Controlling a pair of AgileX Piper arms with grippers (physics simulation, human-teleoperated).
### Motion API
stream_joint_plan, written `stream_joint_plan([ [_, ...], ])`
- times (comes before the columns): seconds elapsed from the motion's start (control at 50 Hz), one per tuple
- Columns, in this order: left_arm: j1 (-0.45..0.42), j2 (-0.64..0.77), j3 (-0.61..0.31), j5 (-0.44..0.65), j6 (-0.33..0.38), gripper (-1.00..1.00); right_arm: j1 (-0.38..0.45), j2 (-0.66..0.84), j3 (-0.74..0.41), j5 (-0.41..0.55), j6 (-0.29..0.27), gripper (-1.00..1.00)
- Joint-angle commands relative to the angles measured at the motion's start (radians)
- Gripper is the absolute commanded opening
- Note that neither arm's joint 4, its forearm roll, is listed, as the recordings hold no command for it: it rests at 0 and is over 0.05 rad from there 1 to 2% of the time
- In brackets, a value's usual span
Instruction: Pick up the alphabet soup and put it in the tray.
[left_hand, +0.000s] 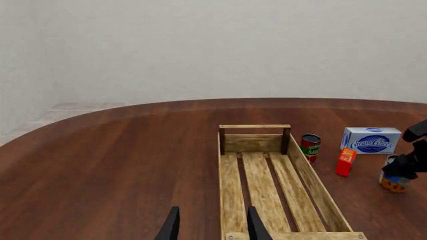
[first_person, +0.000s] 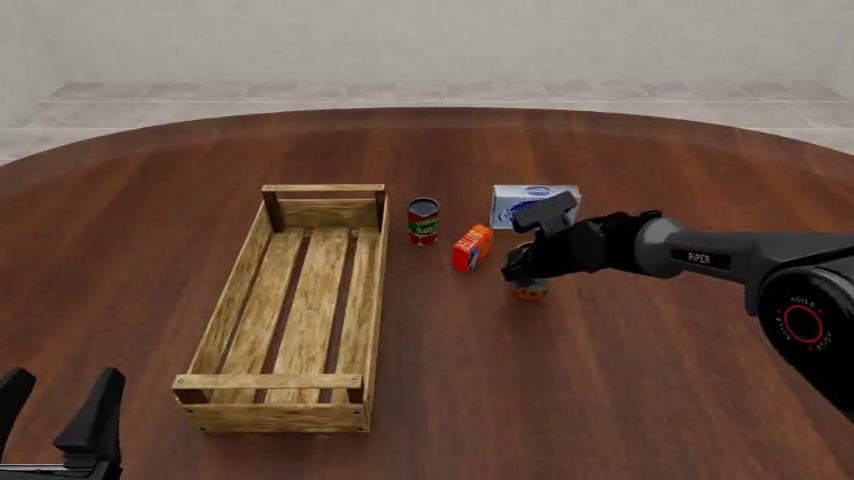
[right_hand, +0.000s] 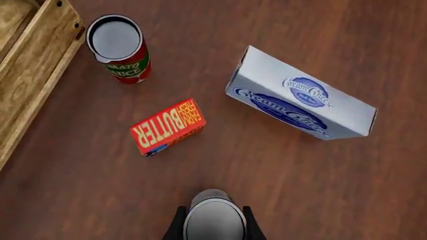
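1. The left gripper (first_person: 56, 405) sits at the near edge of the table (first_person: 641, 400), fingers apart and holding nothing; it is just beside the near end of the tray (first_person: 218, 320).
2. The right gripper (right_hand: 212, 227) has its fingers around the alphabet soup (right_hand: 213, 220); the can stands on the table, right of the butter box (first_person: 471, 247).

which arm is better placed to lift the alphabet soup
Right. The right gripper has its jaws on either side of the alphabet soup, beside the butter box. The left gripper sits idle at the tray's near end.
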Motion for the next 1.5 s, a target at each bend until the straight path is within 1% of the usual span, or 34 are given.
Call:
stream_joint_plan([
  [0.02,0.0,0.0,0.0,0.0,0.0,1.0,0.001,-0.033,0.008,0.009,0.012,-1.0],
  [0.2,0.0,0.0,0.0,0.0,0.0,1.0,0.003,-0.102,0.03,0.022,-0.011,-1.0],
  [0.24,0.0,0.0,0.0,0.0,0.0,1.0,0.009,-0.117,0.028,0.032,-0.011,-1.0],
  [0.26,0.0,0.0,0.0,0.0,0.0,1.0,0.019,-0.156,0.024,0.061,-0.021,-1.0],
  [0.28,0.0,0.0,0.0,0.0,0.0,1.0,0.023,-0.165,0.023,0.068,-0.021,-1.0],
  [0.44,0.0,0.0,0.0,0.0,0.0,1.0,0.043,-0.219,0.015,0.105,-0.032,-1.0],
  [0.58,0.0,0.0,0.0,0.0,0.0,1.0,0.076,-0.271,0.025,0.128,-0.049,-1.0],
  [0.66,0.0,0.0,0.0,0.0,0.0,1.0,0.109,-0.302,0.022,0.147,-0.056,-1.0],
  [0.74,0.0,0.0,0.0,0.0,0.0,1.0,0.148,-0.321,0.013,0.165,-0.044,-1.0],
  [0.92,0.0,0.0,0.0,0.0,0.0,1.0,0.205,-0.352,0.003,0.183,-0.025,-1.0],
  [0.94,0.0,0.0,0.0,0.0,0.0,1.0,0.224,-0.367,-0.004,0.19,-0.013,-1.0],
  [1.0,0.0,0.0,0.0,0.0,0.0,1.0,0.236,-0.374,-0.009,0.196,-0.008,-1.0],
  [1.04,0.0,0.0,0.0,0.0,0.0,1.0,0.26,-0.384,-0.017,0.208,0.001,-1.0],
  [1.08,0.0,0.0,0.0,0.0,0.0,1.0,0.271,-0.391,-0.023,0.214,-0.002,-1.0],
  [1.32,0.0,0.0,0.0,0.0,0.0,1.0,0.366,-0.407,-0.065,0.245,0.024,-1.0],
  [1.5,0.0,0.0,0.0,0.0,0.0,1.0,0.421,-0.405,-0.091,0.256,0.032,-1.0],
])
